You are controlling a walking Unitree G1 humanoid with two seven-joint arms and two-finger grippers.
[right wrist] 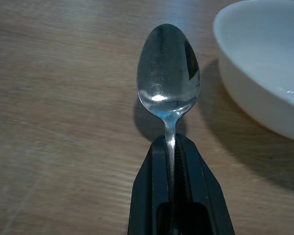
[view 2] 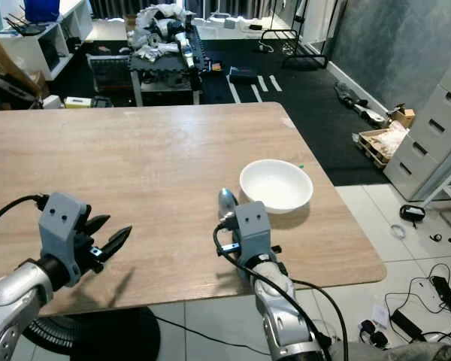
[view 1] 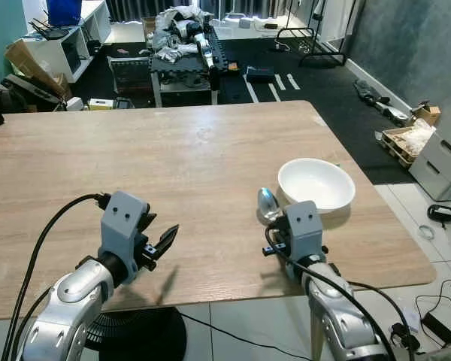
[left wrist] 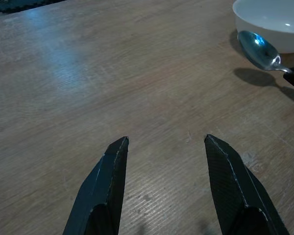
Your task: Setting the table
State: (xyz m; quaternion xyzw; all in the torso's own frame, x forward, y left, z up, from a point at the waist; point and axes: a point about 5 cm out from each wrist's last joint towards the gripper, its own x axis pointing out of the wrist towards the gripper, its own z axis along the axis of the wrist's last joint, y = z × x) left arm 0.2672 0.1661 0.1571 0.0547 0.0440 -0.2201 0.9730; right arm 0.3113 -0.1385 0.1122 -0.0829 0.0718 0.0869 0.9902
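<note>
A white bowl (view 1: 316, 183) sits on the wooden table (view 1: 173, 165) toward its right side. My right gripper (right wrist: 170, 147) is shut on the handle of a silver spoon (right wrist: 168, 73), whose head (view 1: 267, 203) is held just above the table, close beside the bowl on its left. My left gripper (left wrist: 165, 142) hovers open over bare wood near the table's front edge, well left of the bowl, with nothing between its fingers (left wrist: 108, 181).
The table's front edge is close below both arms, and its right edge lies just past the bowl. Beyond the far edge stand a cluttered black cart (view 1: 184, 53), shelves (view 1: 60, 45) and boxes. A grey drawer unit (view 1: 443, 150) stands at the right.
</note>
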